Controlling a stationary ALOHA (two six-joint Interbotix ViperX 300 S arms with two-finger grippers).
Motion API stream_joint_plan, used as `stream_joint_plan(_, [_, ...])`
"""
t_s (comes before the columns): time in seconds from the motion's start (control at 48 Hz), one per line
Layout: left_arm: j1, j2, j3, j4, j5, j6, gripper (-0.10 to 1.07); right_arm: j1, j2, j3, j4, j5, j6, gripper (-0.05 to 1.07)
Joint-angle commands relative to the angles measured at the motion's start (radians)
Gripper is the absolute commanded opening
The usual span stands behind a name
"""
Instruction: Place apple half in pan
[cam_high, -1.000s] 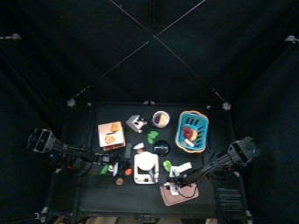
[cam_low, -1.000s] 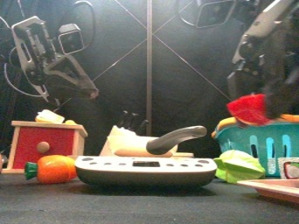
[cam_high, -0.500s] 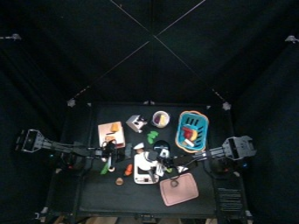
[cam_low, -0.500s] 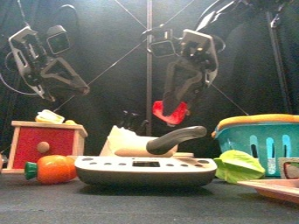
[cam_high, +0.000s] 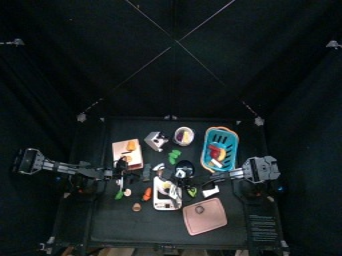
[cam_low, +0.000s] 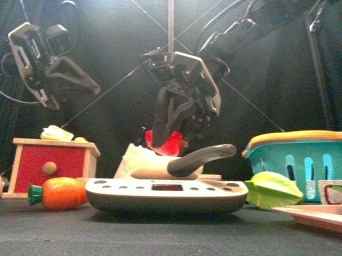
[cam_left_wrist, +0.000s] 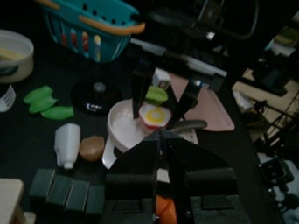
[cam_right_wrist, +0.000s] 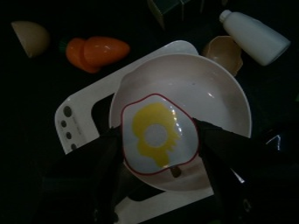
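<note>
Resting at the left of the table (cam_low: 40, 232), the left arm takes no part; its fingers (cam_left_wrist: 165, 163) look partly open with nothing between them. Toward the middle, the pan (cam_right_wrist: 216, 92) sits on the scale (cam_low: 166, 192), its grey handle (cam_low: 201, 158) pointing right. Above it hang the right arm's fingers (cam_low: 164, 143), clenched on the apple half (cam_right_wrist: 156, 135) (red rim, pale cut face with a yellow centre). From the right wrist view the fruit is over the pan's bowl but not yet resting in it. Pick-up and carry look done; lowering and letting go remain.
</note>
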Motion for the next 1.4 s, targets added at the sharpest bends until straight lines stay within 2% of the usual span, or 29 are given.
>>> stream_joint_plan(0.0, [0.005,-0.044,-0.005,0.002,-0.023,0.002,0.49,-0.005,-0.02,-0.029,0.002,-0.009,0.003,0.66])
stream_joint_plan(0.229, [0.008,-0.121,0.029,0.0,-0.034,0.0,0.49,-0.009,0.012,-0.046,-0.017,-0.011,0.008,0.68])
stream_joint_plan(0.5, [0.008,-0.123,0.058,-0.002,-0.031,0.002,0.49,-0.009,0.046,-0.074,-0.025,-0.003,0.008,0.84])
stream_joint_plan(0.812, [0.008,-0.123,0.066,-0.002,-0.021,0.002,0.49,-0.014,0.046,-0.094,-0.025,0.018,0.008,1.01])
stream_joint_plan(1.375, [0.008,-0.123,0.069,-0.002,0.003,0.0,0.49,-0.015,0.028,-0.094,-0.025,0.063,0.0,1.01])
